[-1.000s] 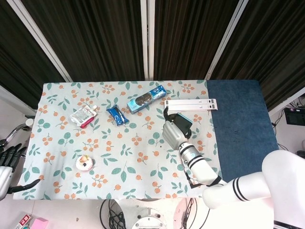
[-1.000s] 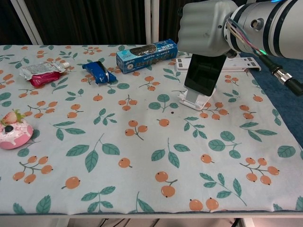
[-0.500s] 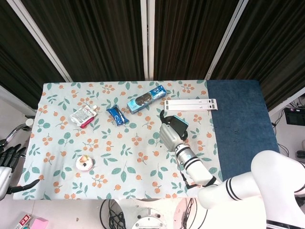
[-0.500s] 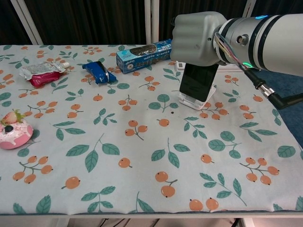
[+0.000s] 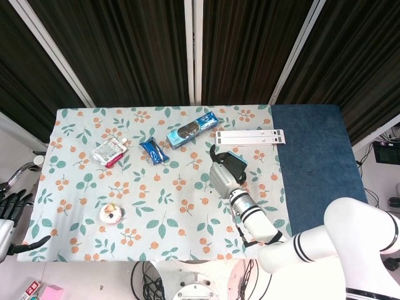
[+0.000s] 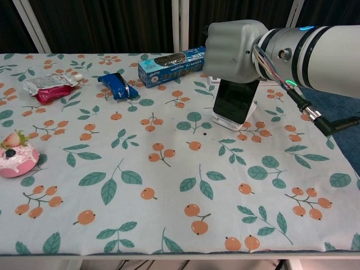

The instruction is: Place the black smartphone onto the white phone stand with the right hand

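Fingers of the right hand point(image 6: 233, 52) grip the top of the black flat smartphone point(image 6: 234, 99), which leans tilted on the white plastic phone stand point(image 6: 232, 120); left hand point(image 5: 7, 212) fingers are spread.

Setting: robot test station in a lab or studio. Evidence: table under a fruit-and-leaf printed cloth point(image 5: 75, 206) with a plain blue mat point(image 5: 319, 162) at 3 o'clock; black vertical blinds point(image 5: 125, 50) on white framing at 12 o'clock; loose cabling point(image 5: 147, 281) at 6 o'clock.
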